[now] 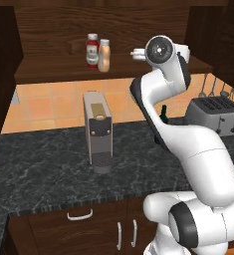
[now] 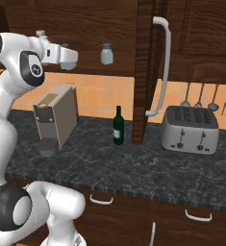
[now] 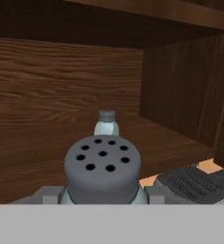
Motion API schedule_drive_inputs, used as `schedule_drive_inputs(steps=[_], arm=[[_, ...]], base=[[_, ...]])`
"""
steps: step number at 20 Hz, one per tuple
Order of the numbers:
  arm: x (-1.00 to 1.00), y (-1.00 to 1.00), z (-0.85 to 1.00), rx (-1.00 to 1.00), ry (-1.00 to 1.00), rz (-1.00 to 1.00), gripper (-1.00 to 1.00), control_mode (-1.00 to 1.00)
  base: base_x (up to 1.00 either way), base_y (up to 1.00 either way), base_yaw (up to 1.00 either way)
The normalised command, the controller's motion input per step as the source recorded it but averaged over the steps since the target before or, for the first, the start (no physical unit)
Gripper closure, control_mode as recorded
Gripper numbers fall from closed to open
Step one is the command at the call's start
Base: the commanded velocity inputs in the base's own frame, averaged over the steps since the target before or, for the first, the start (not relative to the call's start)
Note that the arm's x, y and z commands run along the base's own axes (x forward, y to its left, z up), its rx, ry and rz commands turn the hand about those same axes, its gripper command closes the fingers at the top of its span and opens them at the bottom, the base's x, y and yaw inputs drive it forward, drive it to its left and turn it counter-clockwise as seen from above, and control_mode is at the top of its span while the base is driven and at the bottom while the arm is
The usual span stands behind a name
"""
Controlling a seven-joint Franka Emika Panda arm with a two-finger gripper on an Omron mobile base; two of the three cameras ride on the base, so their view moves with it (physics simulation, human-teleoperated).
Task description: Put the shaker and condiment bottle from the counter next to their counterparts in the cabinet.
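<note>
My gripper (image 3: pixel 102 194) is shut on the shaker (image 3: pixel 102 167), whose grey holed cap sits close up between the fingertips (image 3: pixel 46 194). The hand is held at the level of the cabinet shelf (image 3: pixel 170 143), in front of its wood-grain back. A second, identical shaker (image 3: pixel 106 125) stands upright further in on the shelf, a little apart. From the right base camera, my gripper (image 2: pixel 68 58) is left of that second shaker (image 2: pixel 106 54). The orange-tan condiment bottle (image 1: pixel 104 55) stands on the cabinet shelf (image 1: pixel 54 72), touching or almost touching the red bottle (image 1: pixel 92 50).
On the black counter (image 2: pixel 133 168) stand a coffee machine (image 2: pixel 56 117), a dark green wine bottle (image 2: pixel 118 126) and a toaster (image 2: pixel 189 129). The open cabinet door with its long silver handle (image 2: pixel 162 62) juts out right of the shelf. Utensils (image 2: pixel 201 98) hang on the wall.
</note>
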Motion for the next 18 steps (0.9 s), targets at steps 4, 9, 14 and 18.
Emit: schedule_drive_inputs(steps=[4,9,14,18], arm=[[0.31,0.00,0.00,0.00,0.00,-0.07,1.00,-1.00],[0.39,0.00,0.00,0.03,0.00,-0.09,1.00,-1.00],[0.20,0.00,-0.07,0.03,0.00,-0.04,1.00,-1.00],[0.11,-0.02,-0.16,0.03,-0.01,0.00,1.00,-1.00]], base=[[0.00,0.00,0.00],[0.00,0.00,0.00],[0.00,0.00,0.00],[0.00,0.00,0.00]])
